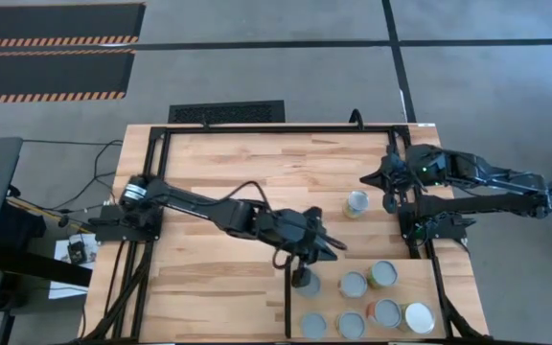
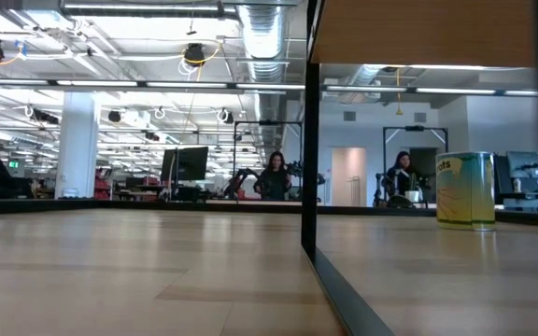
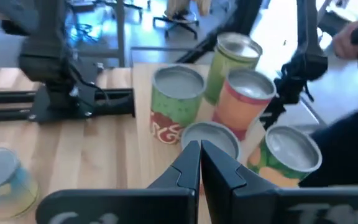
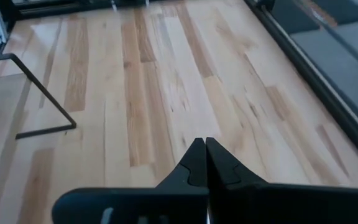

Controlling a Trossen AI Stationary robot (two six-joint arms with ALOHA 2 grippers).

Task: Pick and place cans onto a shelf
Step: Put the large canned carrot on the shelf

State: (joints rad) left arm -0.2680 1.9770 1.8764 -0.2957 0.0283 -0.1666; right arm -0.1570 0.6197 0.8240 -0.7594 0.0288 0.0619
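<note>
The shelf (image 1: 448, 287), a pale plywood panel with a black divider (image 1: 287, 302) along its left edge, is at the table's near right. Several cans stand upright on it, among them a grey-topped can (image 1: 305, 281) by the divider and a white-topped can (image 1: 419, 317). A yellow-green labelled can (image 1: 356, 203) stands alone on the tabletop and also shows in the low view (image 2: 465, 189). My left gripper (image 3: 199, 155) is shut above the shelf's far edge, beside the grey-topped can (image 3: 211, 138). My right gripper (image 4: 204, 149) is shut and empty, above bare tabletop at the far right (image 1: 370, 178). My left gripper's shut fingertips (image 3: 191, 152) come slanting down from the table's left to just beyond the far rim of the grey-topped can (image 3: 207, 130). I cannot tell whether they touch it. The can stands upright on the shelf.
Beyond the left gripper the cans stand close together: a green-and-red one (image 3: 178, 102), a tall yellow-green one (image 3: 235, 62), a red-orange one (image 3: 247, 99). Black frame rails (image 1: 151, 182) run round the table. Bare wood (image 1: 257, 163) lies in the far middle.
</note>
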